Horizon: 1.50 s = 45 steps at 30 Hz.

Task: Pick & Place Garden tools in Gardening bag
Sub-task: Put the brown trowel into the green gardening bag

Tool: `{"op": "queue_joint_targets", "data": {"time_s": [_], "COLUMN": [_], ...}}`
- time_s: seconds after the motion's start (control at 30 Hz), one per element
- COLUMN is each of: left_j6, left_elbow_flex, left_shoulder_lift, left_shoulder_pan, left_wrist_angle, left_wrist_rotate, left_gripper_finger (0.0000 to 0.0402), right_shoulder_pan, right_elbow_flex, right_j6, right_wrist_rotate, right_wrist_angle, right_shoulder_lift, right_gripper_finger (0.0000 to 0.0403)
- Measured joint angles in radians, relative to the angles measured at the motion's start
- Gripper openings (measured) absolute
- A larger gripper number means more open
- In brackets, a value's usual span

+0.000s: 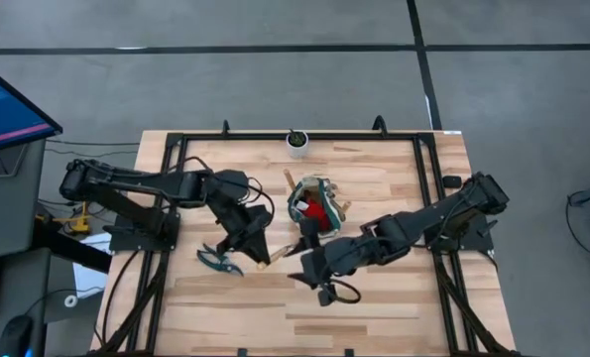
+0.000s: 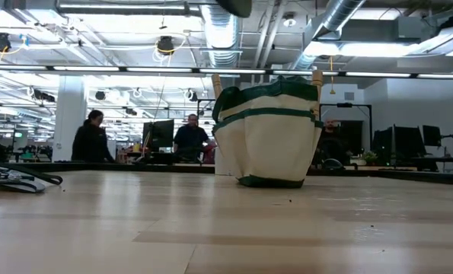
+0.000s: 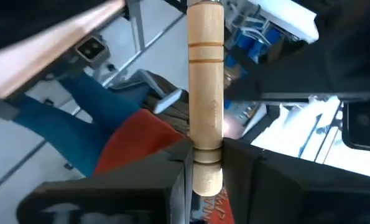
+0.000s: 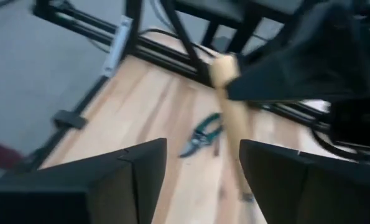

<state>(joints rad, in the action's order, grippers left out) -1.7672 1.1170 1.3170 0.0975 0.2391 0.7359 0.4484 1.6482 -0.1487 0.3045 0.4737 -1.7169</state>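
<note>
The cream gardening bag (image 1: 314,206) with green trim stands upright at the table's middle, with a red item and wooden handles sticking out; it also shows in the low view (image 2: 268,129). My left gripper (image 1: 255,248) is to its left, shut on a trowel's wooden handle (image 3: 205,93). Dark-handled pruning shears (image 1: 218,260) lie flat on the table beside it, also seen in the right wrist view (image 4: 200,135). My right gripper (image 1: 306,260) is open and empty just near of the bag. My left gripper pinches the wooden handle near its rounded end (image 3: 206,163) between its two fingers, which lie across it. The rest of the handle runs on past the fingertips; the blade is out of view. In the right wrist view the handle (image 4: 230,118) slants down, clear of the table.
A small white pot (image 1: 296,142) with a plant stands at the table's far edge. A black frame (image 1: 176,198) runs around the tabletop. Bare wood lies along the near edge. People sit at desks in the room behind (image 2: 93,137).
</note>
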Motion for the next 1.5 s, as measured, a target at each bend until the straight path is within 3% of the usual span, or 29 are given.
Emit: {"op": "queue_joint_targets", "data": {"time_s": [0.23,0.73,0.9,1.07,1.13,1.27,1.5], "left_j6": [-0.02,-0.018,-0.019,-0.019,-0.011,0.05,0.276], "left_elbow_flex": [0.0,0.0,0.0,0.0,0.0,-0.001,-0.001], "left_shoulder_lift": [0.01,0.01,0.01,0.011,0.011,0.011,-0.025], "left_shoulder_pan": [0.001,-0.015,-0.016,-0.022,-0.025,-0.041,-0.071], "left_wrist_angle": [-0.039,-0.081,-0.083,-0.081,-0.083,-0.083,-0.162], "left_wrist_rotate": [0.021,0.017,0.018,0.027,0.021,0.016,-0.013], "left_gripper_finger": [0.0042,0.0044,0.0044,0.0044,0.0044,0.0057,0.0117], "right_shoulder_pan": [0.0,-0.066,-0.071,-0.066,-0.066,-0.056,-0.033], "right_elbow_flex": [0.0,-0.001,0.001,0.001,0.001,0.001,0.0], "right_j6": [-0.001,0.0,0.0,0.001,0.012,0.052,0.117], "right_wrist_rotate": [0.113,0.004,-0.019,-0.024,-0.036,-0.03,0.026], "right_wrist_angle": [-0.031,-0.055,-0.057,-0.051,-0.05,-0.037,0.013], "right_shoulder_lift": [-0.005,-0.05,-0.058,-0.058,-0.058,-0.057,0.009], "right_gripper_finger": [0.0191,0.0178,0.0138,0.0059,0.006,0.006,0.006]}}
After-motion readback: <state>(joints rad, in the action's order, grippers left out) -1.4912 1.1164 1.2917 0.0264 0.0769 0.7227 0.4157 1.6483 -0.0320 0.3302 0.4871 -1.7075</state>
